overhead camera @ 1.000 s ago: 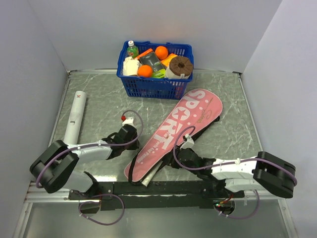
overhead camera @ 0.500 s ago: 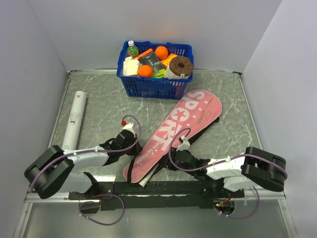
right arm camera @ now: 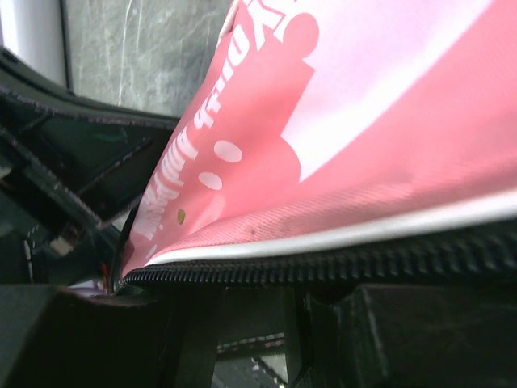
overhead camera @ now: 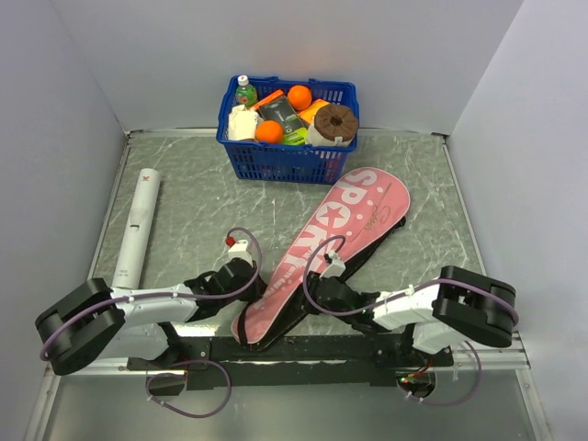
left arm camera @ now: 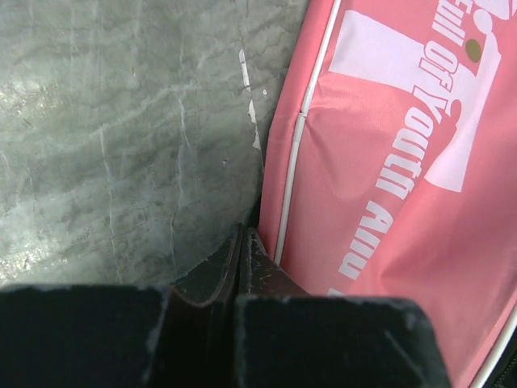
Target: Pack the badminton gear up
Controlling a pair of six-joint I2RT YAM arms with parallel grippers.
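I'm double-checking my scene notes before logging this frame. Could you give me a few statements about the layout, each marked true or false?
1. The pink cover lies diagonally on the table, with its wide end toward the blue basket. True.
2. The white tube sits inside the basket. False: it lies on the table at the left side, apart from the basket.
3. The left gripper is shut, right beside the cover's white-piped edge. True.
4. The basket is empty. False: it holds oranges and a bottle, among other things.
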